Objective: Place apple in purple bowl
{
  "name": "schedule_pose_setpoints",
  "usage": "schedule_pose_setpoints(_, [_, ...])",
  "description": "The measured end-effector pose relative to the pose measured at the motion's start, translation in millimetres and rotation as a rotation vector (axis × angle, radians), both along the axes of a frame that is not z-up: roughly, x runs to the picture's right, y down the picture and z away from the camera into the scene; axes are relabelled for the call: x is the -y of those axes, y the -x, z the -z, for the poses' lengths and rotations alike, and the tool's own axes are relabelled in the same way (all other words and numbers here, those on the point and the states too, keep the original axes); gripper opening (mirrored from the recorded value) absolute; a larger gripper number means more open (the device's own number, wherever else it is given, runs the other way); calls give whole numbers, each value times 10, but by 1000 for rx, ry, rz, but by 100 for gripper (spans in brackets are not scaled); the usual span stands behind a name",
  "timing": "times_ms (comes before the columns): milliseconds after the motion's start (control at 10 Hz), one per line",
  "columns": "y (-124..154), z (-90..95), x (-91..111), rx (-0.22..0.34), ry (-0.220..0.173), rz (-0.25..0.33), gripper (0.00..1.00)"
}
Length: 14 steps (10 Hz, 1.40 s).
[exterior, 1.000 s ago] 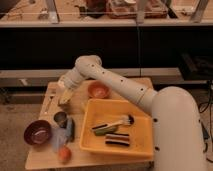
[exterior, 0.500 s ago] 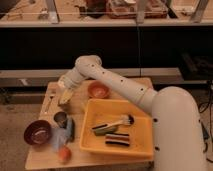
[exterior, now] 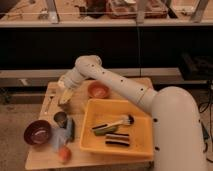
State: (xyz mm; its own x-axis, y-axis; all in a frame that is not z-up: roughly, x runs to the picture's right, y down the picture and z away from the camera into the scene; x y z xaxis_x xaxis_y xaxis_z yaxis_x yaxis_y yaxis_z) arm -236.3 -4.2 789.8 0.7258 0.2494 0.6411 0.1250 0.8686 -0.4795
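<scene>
The apple [exterior: 64,154] is small and orange-red and lies on the wooden table [exterior: 82,107] near its front left edge. The purple bowl [exterior: 38,132] stands at the table's left front, just up and left of the apple, and nothing shows inside it. My gripper [exterior: 64,99] hangs over the table's left rear part, well behind both the apple and the bowl. It is apart from both, and I see nothing in it.
An orange bowl [exterior: 98,90] stands at the back middle. A large yellow tray [exterior: 95,131] holding a brush [exterior: 112,123] and dark items fills the right. A small metal cup [exterior: 60,118] and a blue-grey object [exterior: 70,129] lie between gripper and apple. A utensil [exterior: 49,102] lies at left.
</scene>
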Motion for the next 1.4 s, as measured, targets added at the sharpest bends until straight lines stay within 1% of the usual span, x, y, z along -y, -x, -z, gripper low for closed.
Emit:
schedule_pose_setpoints(900, [0,0,0,0,0,0,80])
schedule_pose_setpoints(1100, [-12,10,4,8,1,-5,80])
schedule_pose_setpoints(1200, [-49,56,1,4,8,9,80])
schedule_pose_setpoints(1300, [-59,146,-12,-9,16,34,80])
schedule_pose_setpoints(1400, [-50,264,-84,-26,31,68,80])
